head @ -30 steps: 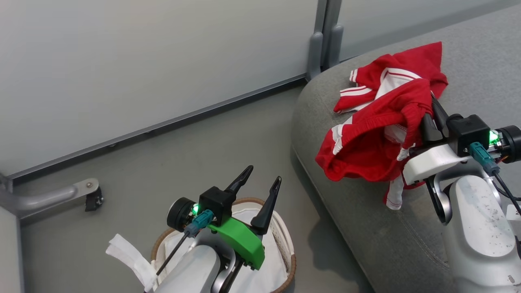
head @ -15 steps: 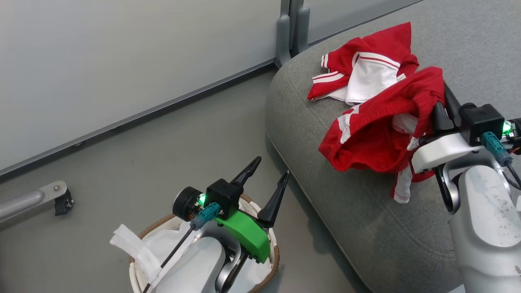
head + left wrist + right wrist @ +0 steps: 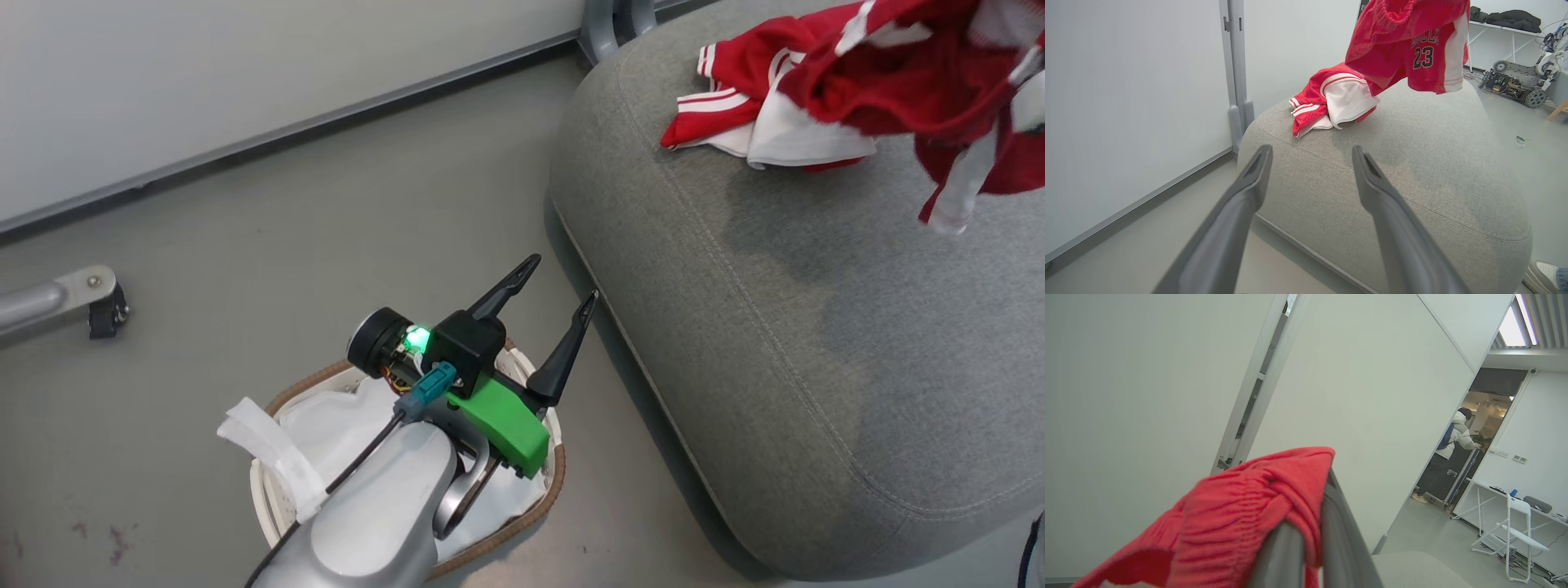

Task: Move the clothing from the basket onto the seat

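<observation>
One piece of the red-and-white clothing (image 3: 735, 114) lies crumpled on the far end of the grey seat (image 3: 775, 327); the left wrist view shows it too (image 3: 1339, 98). A second red garment (image 3: 914, 73), shorts marked 23 (image 3: 1412, 41), hangs in the air above the seat. My right gripper (image 3: 1318, 506) is shut on its red waistband (image 3: 1265, 506). My left gripper (image 3: 562, 279) stands open and holds nothing, above the basket (image 3: 557, 482), pointing at the seat's side (image 3: 1412, 183). The basket shows its white liner (image 3: 343, 425).
A pale wall panel and grey post (image 3: 608, 20) run behind the seat. A metal leg with a caster (image 3: 98, 298) sits on the floor at left. Past the seat stand a small wheeled machine (image 3: 1511, 81), a white chair (image 3: 1519, 531) and a person in a doorway (image 3: 1453, 449).
The head camera has swung. The right gripper has lifted the held garment up and away from the seat, out past the head view's top right. The left arm stays over the basket.
</observation>
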Available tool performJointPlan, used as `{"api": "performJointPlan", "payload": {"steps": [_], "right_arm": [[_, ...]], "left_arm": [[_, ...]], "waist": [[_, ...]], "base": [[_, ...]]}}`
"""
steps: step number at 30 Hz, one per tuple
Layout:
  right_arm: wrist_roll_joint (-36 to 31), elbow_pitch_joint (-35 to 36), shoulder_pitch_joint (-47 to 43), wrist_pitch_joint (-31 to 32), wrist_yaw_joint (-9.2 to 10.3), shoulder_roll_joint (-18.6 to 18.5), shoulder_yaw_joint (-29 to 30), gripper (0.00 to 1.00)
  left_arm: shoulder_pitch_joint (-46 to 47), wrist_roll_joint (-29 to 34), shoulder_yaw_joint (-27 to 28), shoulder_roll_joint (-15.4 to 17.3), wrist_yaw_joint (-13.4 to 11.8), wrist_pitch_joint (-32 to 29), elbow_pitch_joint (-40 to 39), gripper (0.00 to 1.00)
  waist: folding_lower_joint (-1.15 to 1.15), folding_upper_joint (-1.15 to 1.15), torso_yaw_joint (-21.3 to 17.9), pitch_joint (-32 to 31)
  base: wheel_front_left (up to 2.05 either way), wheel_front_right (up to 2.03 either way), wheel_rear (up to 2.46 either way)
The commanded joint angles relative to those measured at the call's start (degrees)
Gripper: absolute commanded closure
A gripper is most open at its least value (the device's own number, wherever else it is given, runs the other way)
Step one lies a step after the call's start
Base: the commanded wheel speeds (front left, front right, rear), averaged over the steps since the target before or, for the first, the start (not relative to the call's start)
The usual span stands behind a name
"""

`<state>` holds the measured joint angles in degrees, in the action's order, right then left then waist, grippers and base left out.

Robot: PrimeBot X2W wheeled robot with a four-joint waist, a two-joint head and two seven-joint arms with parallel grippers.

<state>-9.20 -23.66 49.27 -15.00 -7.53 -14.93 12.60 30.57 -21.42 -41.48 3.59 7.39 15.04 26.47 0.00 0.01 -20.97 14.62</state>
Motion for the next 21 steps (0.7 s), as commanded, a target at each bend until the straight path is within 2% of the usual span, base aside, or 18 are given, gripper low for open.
{"api": "performJointPlan", "payload": {"steps": [1,6,12,14,21], "right_arm": [[-0.2,-0.78,2.69,-0.28,0.08,-1.27,0.88,1.0],[0.11,-3.82,10.68,-0.28,0.08,-6.26,5.08,1.0],[-1.43,-6.45,15.48,-0.28,0.08,-11.44,9.13,1.0],[-1.73,-7.68,15.24,-0.28,0.08,-12.03,10.13,1.0],[-2.89,-11.48,8.93,-0.28,0.08,-9.91,11.45,1.0]], "left_arm": [[1.72,0.44,-0.08,0.93,0.16,0.2,-0.29,0.0],[4.8,2.22,-0.35,1.77,0.15,0.2,-1.4,0.0],[7.97,3.85,-0.2,2.46,0.15,0.2,-2.78,0.0],[8.58,4.31,-0.42,2.53,0.15,0.2,-2.98,0.0],[8.59,5.12,-0.03,3.11,0.16,0.2,-2.88,0.0]], "waist": [[0.0,-0.01,2.97,5.98],[0.0,-0.01,5.36,12.23],[0.0,-0.01,7.76,19.72],[0.0,-0.01,8.41,21.22],[0.0,-0.01,9.61,23.56]], "base": [[0.0,0.0,0.0],[0.0,0.0,0.0],[0.0,0.0,0.0],[0.0,0.0,0.0],[0.0,0.0,0.0]]}}
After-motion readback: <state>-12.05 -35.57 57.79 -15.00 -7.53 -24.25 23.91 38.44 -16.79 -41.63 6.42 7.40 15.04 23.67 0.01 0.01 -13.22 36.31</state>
